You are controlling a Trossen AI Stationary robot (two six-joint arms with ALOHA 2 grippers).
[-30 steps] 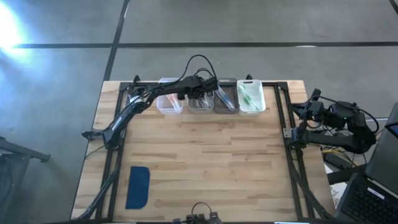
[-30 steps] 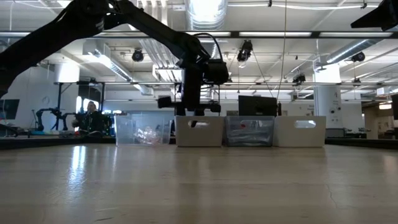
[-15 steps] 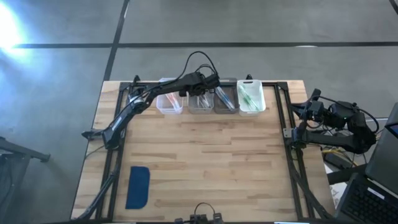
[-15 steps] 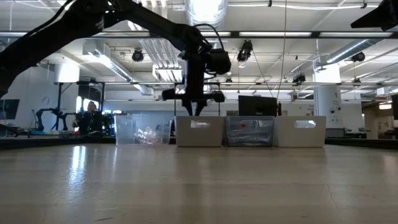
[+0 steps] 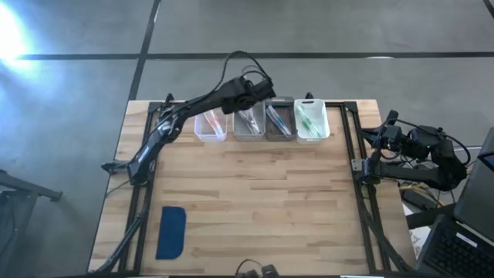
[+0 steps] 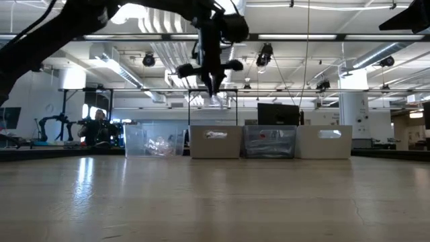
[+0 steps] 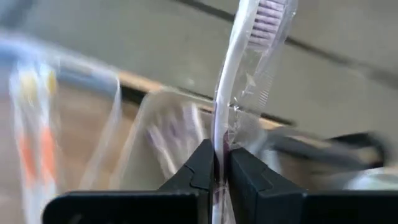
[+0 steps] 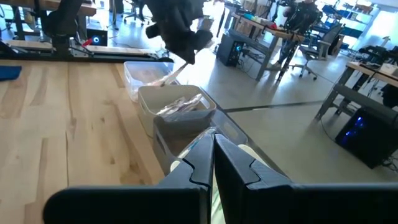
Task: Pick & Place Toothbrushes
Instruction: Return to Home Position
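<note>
Since my left gripper point(image 6: 213, 87) has risen from the bins point(image 5: 249, 137) to well above them, clamped on a purple-bristled toothbrush point(image 7: 233, 81), that brush looks unplaced, while my right gripper point(image 8: 213, 135) rests closed beside the counter's point(image 5: 247, 208) right edge.

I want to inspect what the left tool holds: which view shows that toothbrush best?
The left wrist view: the toothbrush fills it, pinched in the left tool, purple bristles plain. The right wrist view gives a far pale sliver; high and low views show only the arm above the bins.
</note>
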